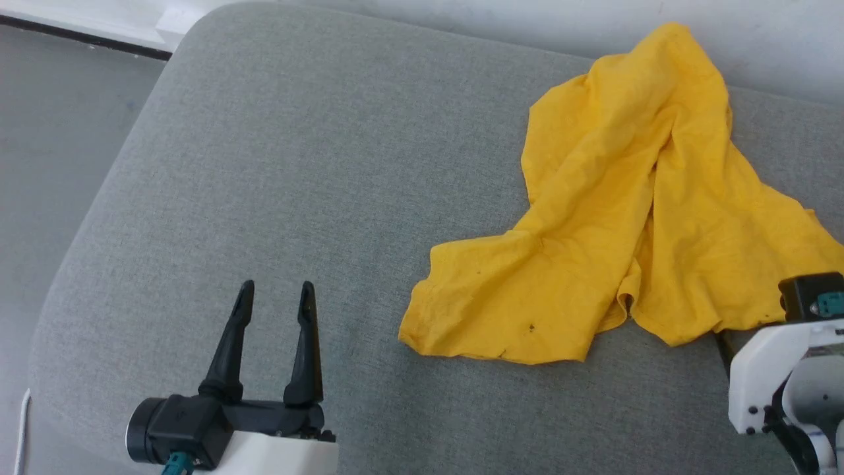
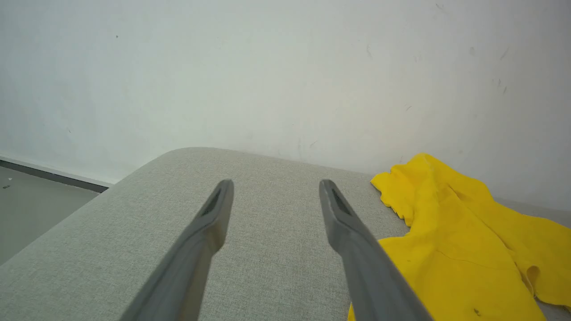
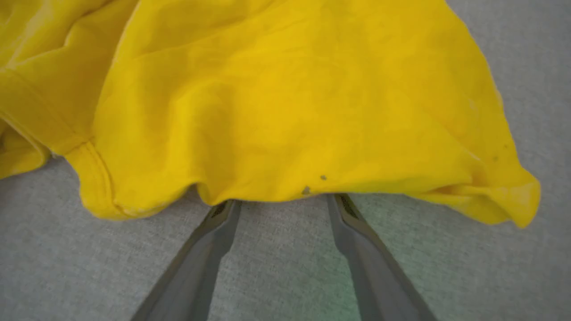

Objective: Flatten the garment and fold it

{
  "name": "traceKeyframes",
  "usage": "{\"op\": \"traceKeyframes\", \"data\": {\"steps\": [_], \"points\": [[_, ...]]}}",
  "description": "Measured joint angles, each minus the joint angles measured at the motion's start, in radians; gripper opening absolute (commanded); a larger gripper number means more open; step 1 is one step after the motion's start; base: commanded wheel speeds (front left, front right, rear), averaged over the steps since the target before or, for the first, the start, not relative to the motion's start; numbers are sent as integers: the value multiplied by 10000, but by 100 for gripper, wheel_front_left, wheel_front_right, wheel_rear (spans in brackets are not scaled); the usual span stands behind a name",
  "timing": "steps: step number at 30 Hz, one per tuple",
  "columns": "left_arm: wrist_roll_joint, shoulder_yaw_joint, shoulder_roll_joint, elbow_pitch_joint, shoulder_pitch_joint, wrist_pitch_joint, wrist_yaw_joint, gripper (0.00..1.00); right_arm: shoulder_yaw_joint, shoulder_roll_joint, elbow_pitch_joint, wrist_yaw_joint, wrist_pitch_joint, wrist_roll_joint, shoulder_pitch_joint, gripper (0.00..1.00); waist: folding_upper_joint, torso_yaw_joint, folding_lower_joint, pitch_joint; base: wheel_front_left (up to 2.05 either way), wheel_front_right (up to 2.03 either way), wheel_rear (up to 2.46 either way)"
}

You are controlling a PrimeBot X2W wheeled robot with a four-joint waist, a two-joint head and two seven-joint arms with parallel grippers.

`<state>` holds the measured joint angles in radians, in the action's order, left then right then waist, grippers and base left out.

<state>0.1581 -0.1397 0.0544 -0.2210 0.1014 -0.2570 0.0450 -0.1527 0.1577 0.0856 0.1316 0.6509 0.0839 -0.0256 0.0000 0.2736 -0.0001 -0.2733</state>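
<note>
A: Where does the garment (image 1: pixel 633 218) lie?

B: It lies crumpled on the right part of the grey fabric-covered surface (image 1: pixel 297 165), with plain yellow cloth facing up. Its far end reaches the white wall (image 2: pixel 267 67).

A: Is anything of it hidden or cut off?

B: In the head view its right side runs off the picture's edge, and the white wrist housing (image 1: pixel 765 376) covers its near right corner. It is bunched in deep folds, so its outline is hard to read. A stitched hem (image 3: pixel 93 178) shows in the right wrist view, but whether it belongs to a sleeve or to the bottom edge cannot be told. A few small dark specks dot the cloth.

A: And the right end effector (image 3: pixel 283 203)?

B: It stands open at the garment's near edge, its fingers spread apart. The cloth overhangs both tips and hides them, so whether they touch it cannot be told.

A: The left end effector (image 1: pixel 277 287)?

B: It is open too and holds nothing. It is over bare fabric, well apart from the garment. Its fingers (image 2: pixel 209 232) point toward the wall.

A: What is the count?

B: There is one garment and two end effectors with two dark fingers each. Grey floor (image 1: pixel 53 132) shows beyond the surface's rounded left corner.
</note>
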Motion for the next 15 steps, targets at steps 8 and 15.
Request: {"op": "traceKeyframes", "data": {"steps": [8,15], "points": [[19,-2,-2,-2,-1,0,8,100,-29,117,-757,4,-443,-267,-838,18,1,27,1,-142,0,0,0],[79,-6,-4,75,-1,0,10,100,-608,-174,-734,2,-926,-389,-870,0,0,-164,2,3,0,0,0]]}}
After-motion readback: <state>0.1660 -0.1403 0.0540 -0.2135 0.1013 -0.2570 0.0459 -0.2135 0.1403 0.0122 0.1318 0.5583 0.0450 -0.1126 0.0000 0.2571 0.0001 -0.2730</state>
